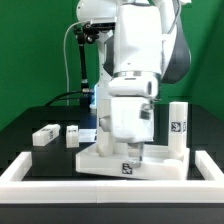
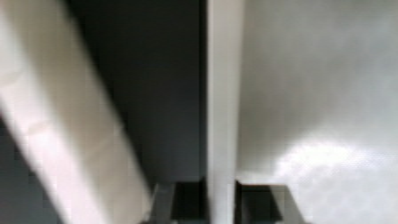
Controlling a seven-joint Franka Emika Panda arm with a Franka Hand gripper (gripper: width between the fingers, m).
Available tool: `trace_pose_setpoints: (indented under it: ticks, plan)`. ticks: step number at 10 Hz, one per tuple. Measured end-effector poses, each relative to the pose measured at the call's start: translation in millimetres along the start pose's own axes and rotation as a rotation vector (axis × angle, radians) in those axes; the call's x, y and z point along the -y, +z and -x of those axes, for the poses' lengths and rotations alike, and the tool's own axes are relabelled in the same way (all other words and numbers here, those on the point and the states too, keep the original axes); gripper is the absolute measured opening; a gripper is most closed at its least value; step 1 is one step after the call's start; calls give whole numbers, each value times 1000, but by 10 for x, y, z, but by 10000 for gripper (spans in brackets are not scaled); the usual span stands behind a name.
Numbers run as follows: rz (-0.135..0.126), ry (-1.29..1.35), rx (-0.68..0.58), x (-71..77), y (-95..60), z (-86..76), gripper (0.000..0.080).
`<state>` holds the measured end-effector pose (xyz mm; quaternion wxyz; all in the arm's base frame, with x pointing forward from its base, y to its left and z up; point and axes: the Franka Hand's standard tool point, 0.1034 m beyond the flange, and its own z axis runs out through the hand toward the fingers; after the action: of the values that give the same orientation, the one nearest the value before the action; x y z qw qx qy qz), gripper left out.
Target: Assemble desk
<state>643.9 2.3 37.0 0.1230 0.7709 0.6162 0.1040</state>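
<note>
Desk legs (image 1: pixel 45 135) lay loose at the left on the black table (image 1: pixel 20 125). The slab (image 1: pixel 100 160) sat centre, against the near white rim (image 1: pixel 110 190), with an upright leg (image 1: pixel 178 125) at its right end. The gripper (image 1: pixel 137 146) hung over the slab; we could not tell its opening or hold. A skewed descent, we judged, might topple that leg. A green wall (image 1: pixel 30 50) stood behind.

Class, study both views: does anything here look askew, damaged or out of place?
Nothing looks damaged or spilled. One uneven thing: a leg stands upright at the slab's end on the exterior view's right, while two other legs lie loose on the table, apart from it.
</note>
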Motion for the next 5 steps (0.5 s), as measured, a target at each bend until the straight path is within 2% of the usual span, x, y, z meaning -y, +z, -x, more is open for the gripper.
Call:
trace_pose_setpoints:
  ticks: [2,5]
  plan:
    - [-1,-31,3,6,4,41,67]
    - [0,-31,2,4,3,20,67]
